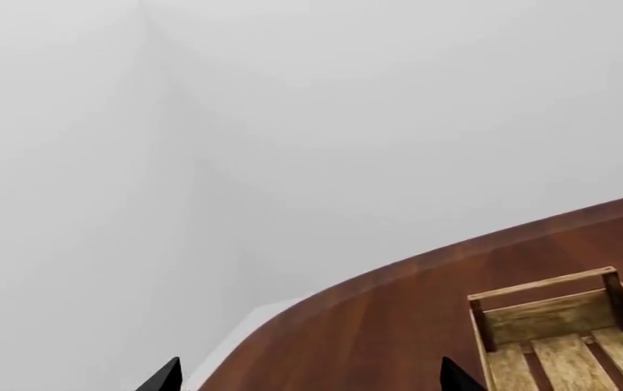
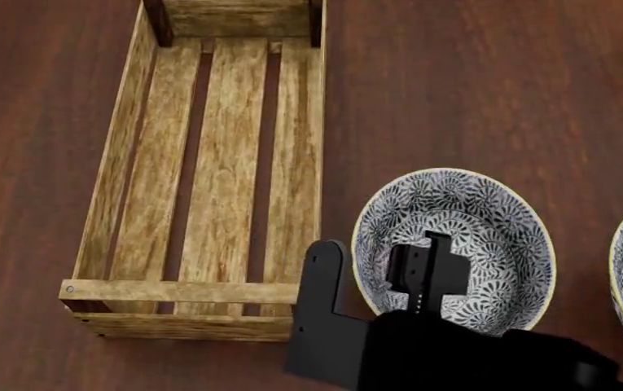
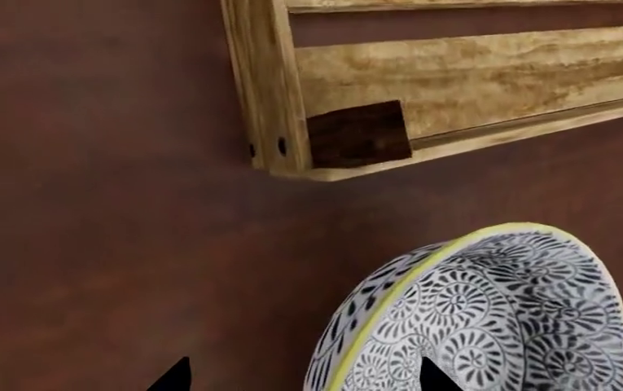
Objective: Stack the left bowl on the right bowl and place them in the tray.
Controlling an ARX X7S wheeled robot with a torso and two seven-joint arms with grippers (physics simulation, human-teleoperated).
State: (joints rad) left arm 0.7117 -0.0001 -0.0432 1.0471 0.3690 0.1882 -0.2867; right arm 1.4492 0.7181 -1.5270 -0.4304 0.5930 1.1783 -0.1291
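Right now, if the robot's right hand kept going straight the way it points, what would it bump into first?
Probably the left bowl: its near rim sits between the right hand's fingertips, with the tray farther on. Depth is hard to judge.

A rendered tabletop setup here, no real room: a dark reddish wooden table [image 2: 485, 81] with a curved edge against blank pale grey walls [image 1: 289, 122]. Patterned bowls [image 2: 454, 244] and a slatted wooden crate [image 2: 110, 175] hint at a dining setting.
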